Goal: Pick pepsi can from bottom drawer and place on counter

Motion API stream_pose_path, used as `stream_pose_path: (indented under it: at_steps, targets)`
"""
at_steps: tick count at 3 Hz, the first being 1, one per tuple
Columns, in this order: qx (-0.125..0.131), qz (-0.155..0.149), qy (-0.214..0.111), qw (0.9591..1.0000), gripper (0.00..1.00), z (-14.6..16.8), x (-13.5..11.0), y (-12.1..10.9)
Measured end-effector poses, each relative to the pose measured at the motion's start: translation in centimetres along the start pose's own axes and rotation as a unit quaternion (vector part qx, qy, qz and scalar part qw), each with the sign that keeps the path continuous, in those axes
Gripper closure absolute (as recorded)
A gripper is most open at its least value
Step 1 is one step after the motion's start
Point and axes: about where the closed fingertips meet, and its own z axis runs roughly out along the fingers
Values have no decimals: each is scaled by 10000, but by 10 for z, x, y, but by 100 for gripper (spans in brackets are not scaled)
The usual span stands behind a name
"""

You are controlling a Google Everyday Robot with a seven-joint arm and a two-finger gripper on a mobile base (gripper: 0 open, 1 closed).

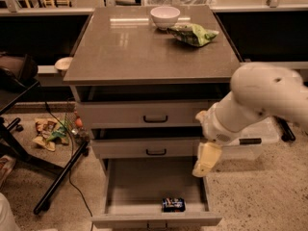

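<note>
Camera view: bottom drawer open, pepsi can inside.
Can lies on its side by the drawer floor's front edge, right of centre. Gripper hangs over the drawer's right edge, apart from the can; it is open and empty. White bowl and green bag sit near the counter's back edge.

Dim, warm-toned light. My pincer hangs at the right edge of the bottom drawer. Up-left of it I log overhead glare on the bench and deep shadow beneath its lip.
</note>
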Motion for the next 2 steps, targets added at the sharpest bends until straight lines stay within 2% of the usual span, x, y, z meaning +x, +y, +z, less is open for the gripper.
stream_pose_path:
  at_steps: [1,2]
  targets:
    - [-10,46,-240,9997,0,68,9,-2]
    - [-160,271,-752,9967,0,148,20,-4]
